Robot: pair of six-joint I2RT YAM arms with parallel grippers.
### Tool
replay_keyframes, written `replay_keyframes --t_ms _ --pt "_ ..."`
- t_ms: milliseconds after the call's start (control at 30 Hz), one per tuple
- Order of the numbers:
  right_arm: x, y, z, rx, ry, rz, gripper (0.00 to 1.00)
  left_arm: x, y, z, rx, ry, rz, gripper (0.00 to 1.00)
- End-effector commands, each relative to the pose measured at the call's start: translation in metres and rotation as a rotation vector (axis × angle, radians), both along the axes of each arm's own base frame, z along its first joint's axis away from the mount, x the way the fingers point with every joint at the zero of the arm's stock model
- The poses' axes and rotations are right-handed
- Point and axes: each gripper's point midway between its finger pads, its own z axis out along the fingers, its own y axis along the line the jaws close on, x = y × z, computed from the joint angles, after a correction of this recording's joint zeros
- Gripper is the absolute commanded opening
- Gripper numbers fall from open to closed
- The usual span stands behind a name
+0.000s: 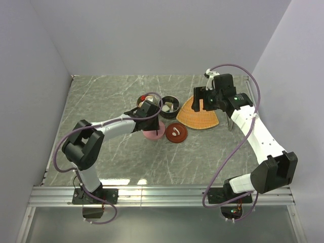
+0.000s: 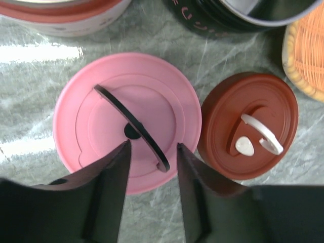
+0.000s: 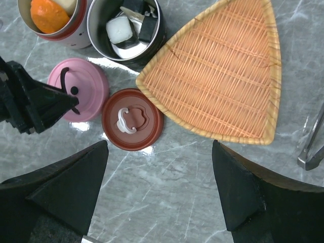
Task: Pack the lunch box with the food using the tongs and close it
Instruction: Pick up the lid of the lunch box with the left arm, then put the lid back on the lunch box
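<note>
left pincer [image 2: 153, 147] hangs right over the pink lid [image 2: 83, 131], near the middle of the worktop [image 1: 101, 101]. its jaws stand apart, gripping nothing, one on each side of the near end of the lid's thin black handle [image 2: 119, 106], with pink showing in both gaps. here's the relation that matters: the handle's long axis runs on a slant across the jaw gap, not square to it, so any squeeze looks likely to catch it at an angle. the left arm is plainly the nearer one to this lid.

just beside it on the right lies the brown lid [image 2: 223, 116], white handle up. the food [image 3: 48, 15] already sits in the two round pots of the lunch box [image 3: 101, 23], beyond the lids toward the far edge. the woven tray [image 3: 217, 76] is bare.

right pincer [image 3: 159, 144] hovers spread wide and empty over the tray's near edge. the tongs [image 3: 314, 147] lie by the worktop's right edge, apart from both pincers.

writing? some reddish marks on the black pot, too blurred to read.
</note>
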Motion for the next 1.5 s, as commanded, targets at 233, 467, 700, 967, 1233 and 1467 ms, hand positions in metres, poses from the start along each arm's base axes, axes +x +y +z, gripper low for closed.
replay_keyframes --t_ms 233,467,700,967,1233,1467 --pt "-0.007 0.017 0.009 0.030 -0.029 0.069 0.89 0.014 -0.009 -0.004 0.008 -0.025 0.007 0.35" --pt "-0.009 0.019 0.006 0.030 -0.027 0.077 0.89 0.008 -0.006 0.000 0.017 -0.016 -0.001 0.17" --pt "-0.009 0.028 0.005 0.034 -0.020 0.099 0.89 -0.007 0.001 0.017 0.026 0.000 0.007 0.11" --pt "-0.009 0.032 0.004 0.031 -0.019 0.107 0.88 -0.032 0.005 0.052 0.048 0.000 -0.007 0.00" --pt "-0.005 0.029 0.010 0.019 -0.039 0.086 0.88 -0.023 -0.018 0.125 0.013 -0.126 -0.064 0.00" --pt "-0.001 0.025 0.029 0.020 -0.087 0.060 0.89 0.029 -0.055 0.167 0.042 -0.248 -0.126 0.00"
